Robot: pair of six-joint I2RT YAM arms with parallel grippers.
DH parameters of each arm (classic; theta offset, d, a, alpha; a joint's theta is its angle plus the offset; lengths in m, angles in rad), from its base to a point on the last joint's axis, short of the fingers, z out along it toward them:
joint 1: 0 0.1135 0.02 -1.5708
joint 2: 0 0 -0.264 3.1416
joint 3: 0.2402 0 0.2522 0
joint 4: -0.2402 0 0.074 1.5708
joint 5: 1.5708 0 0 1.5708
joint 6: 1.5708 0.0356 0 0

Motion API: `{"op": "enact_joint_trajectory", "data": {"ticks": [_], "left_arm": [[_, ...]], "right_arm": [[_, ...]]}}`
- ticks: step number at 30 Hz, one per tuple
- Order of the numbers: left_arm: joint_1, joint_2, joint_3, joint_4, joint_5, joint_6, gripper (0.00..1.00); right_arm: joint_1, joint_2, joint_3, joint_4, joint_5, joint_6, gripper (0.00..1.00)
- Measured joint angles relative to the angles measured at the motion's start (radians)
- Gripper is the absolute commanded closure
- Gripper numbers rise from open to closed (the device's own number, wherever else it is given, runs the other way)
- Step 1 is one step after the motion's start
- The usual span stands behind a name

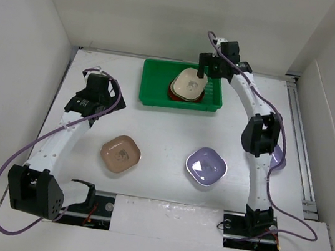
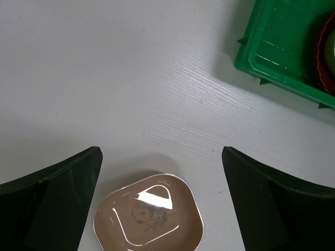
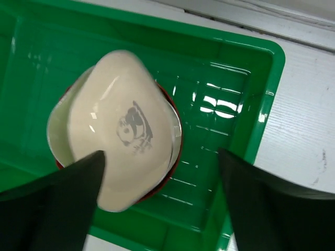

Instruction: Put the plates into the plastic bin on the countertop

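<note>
Resting on red plate (image 1: 172, 93) in green bin (image 1: 154, 86), cream plate (image 3: 123, 151); R gripper (image 3: 161, 154) fingers wide above, L gripper (image 2: 160, 157) wide over table.

left claw (image 2: 161, 151): jaws wide apart | right claw (image 3: 160, 155): jaws wide apart, arm extended

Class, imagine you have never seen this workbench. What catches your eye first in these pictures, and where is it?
The bright green plastic bin at the far side of the white countertop stands out first. It holds a cream plate with a panda-like motif, and the right arm's open pincer is just above it. Nearer the arms, a pinkish-brown plate and a lavender plate lie side by side on the countertop.
</note>
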Motion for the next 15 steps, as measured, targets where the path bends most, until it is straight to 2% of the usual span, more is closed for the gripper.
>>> {"op": "enact_joint_trajectory", "data": {"ticks": [4,7,8,12,15], "left_arm": [[0.0,0.0,0.0,0.0,-0.002,0.0,0.0],[0.0,0.0,0.0,-0.001,-0.017,-0.002,0.0],[0.0,0.0,0.0,-0.001,-0.024,-0.004,0.0],[0.0,-0.002,0.0,-0.003,-0.066,-0.025,0.0],[0.0,-0.001,0.0,-0.011,-0.087,-0.042,0.0]], "right_arm": [[0.028,-0.059,-0.079,0.037,0.029,0.002,0.0],[0.074,-0.19,-0.222,0.063,0.06,0.021,0.0],[0.11,-0.286,-0.335,0.106,0.077,0.028,0.0],[0.252,-0.539,-0.612,0.22,0.07,0.074,0.0],[0.405,-0.667,-0.793,0.319,0.039,0.122,0.02]]}}
